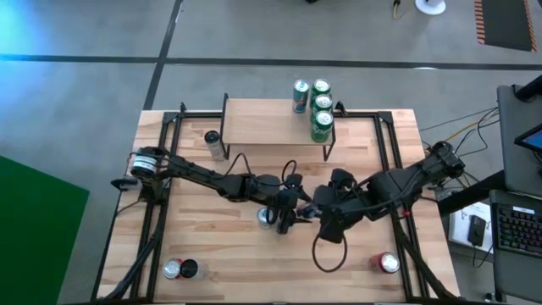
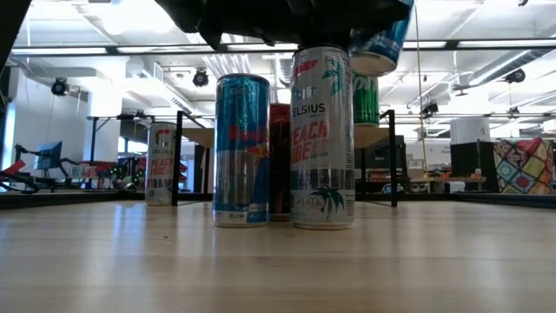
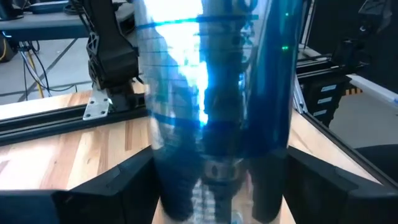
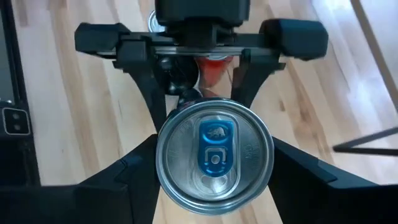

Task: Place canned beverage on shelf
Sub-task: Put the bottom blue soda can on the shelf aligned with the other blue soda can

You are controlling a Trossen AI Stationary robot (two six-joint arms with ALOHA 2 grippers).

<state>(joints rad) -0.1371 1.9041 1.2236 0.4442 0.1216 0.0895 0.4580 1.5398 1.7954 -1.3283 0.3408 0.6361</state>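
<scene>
Near the bench's middle, short of the shelf, the left claw and right claw both clasp the can, a handover; next, one must release.

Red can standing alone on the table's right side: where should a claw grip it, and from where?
I'd grip the red can around its mid-wall, claw level, coming from the table middle. It stands upright, nothing touching it; the frame rail runs close on its outer side.

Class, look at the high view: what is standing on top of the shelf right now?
Four cans stand clustered at one end of the shelf; the remaining board is bare. Anything beneath the board is hidden.
</scene>
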